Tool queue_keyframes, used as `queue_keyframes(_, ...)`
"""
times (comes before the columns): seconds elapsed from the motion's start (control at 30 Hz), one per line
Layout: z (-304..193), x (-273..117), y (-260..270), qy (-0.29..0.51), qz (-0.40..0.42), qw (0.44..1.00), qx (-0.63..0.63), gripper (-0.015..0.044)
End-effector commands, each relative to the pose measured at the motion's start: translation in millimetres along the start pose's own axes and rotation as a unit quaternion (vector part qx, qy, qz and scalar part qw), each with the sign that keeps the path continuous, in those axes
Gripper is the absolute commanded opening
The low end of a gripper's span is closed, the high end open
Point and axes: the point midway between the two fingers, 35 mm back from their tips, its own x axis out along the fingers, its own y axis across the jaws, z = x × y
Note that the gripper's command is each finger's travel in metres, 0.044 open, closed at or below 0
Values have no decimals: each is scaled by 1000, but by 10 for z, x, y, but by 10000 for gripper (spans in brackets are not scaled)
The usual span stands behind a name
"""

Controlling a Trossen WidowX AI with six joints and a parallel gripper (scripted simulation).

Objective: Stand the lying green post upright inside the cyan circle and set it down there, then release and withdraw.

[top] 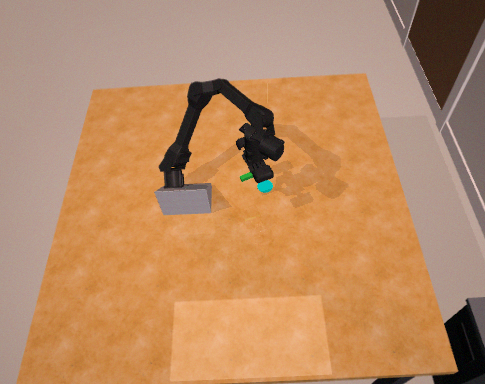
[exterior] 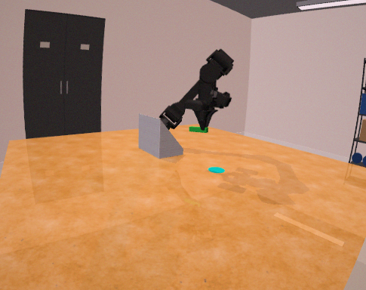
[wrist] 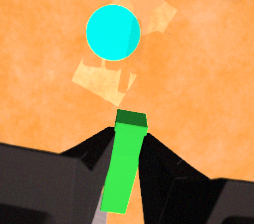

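Arm (top: 187,124) (exterior: 191,94), bent at the elbow (top: 202,93) (exterior: 219,61). In the top view, the upper arm rises from the shoulder toward 1 o'clock; the forearm (top: 240,99) descends toward 4 o'clock to the wrist (top: 261,117). In the exterior view, the elbow forms the highest point, and the gripper (top: 254,175) (exterior: 204,128) (wrist: 127,137) tapers toward 6 o'clock. In the wrist view, the fingers enter from 8 and 4 o'clock, converging below centre, parted and closed on a load.
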Motion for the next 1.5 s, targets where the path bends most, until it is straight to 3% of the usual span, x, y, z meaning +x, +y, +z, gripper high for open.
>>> queue_keyframes(0.0, 86, -18, 33, -3, 1, 998, 57, 23)
queue_keyframes(0.8, 485, -54, 242, -2, 7, 934, 357, 23)
queue_keyframes(1.47, 478, 14, 212, -12, -24, 933, 358, 23)
